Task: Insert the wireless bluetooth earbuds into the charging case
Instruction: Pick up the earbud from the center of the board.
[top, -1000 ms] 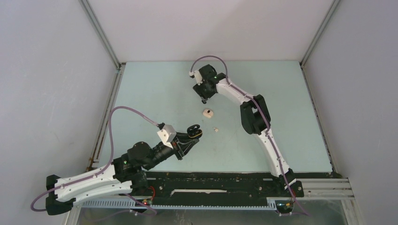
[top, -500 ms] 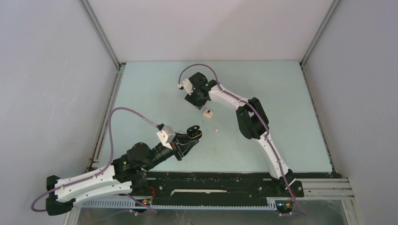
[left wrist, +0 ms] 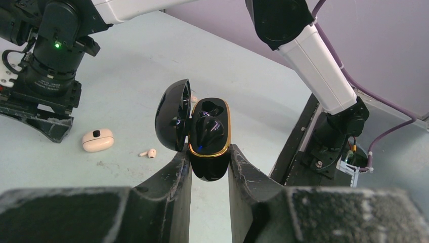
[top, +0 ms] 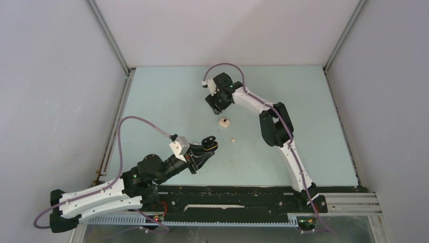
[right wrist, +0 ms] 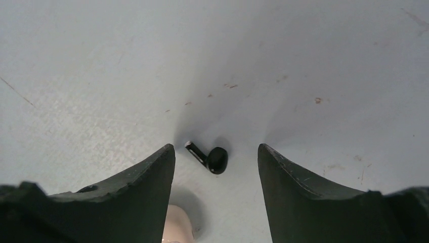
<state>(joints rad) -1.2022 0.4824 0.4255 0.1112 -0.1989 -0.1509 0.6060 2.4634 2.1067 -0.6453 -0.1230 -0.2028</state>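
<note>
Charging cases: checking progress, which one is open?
The glossy black, gold-rimmed case in the left gripper; the beige pebble-shaped case on the table is shut.

I see the black charging case (left wrist: 209,136), gold-rimmed, its lid swung open to the left. It is clamped upright in the left end effector (left wrist: 209,161) with a seated black earbud (left wrist: 208,129) inside. A loose black earbud (right wrist: 211,158) lies on the counter (right wrist: 303,61). A pale stemmed earbud (left wrist: 148,153) lies near a closed beige-pink case (left wrist: 97,140).
</note>
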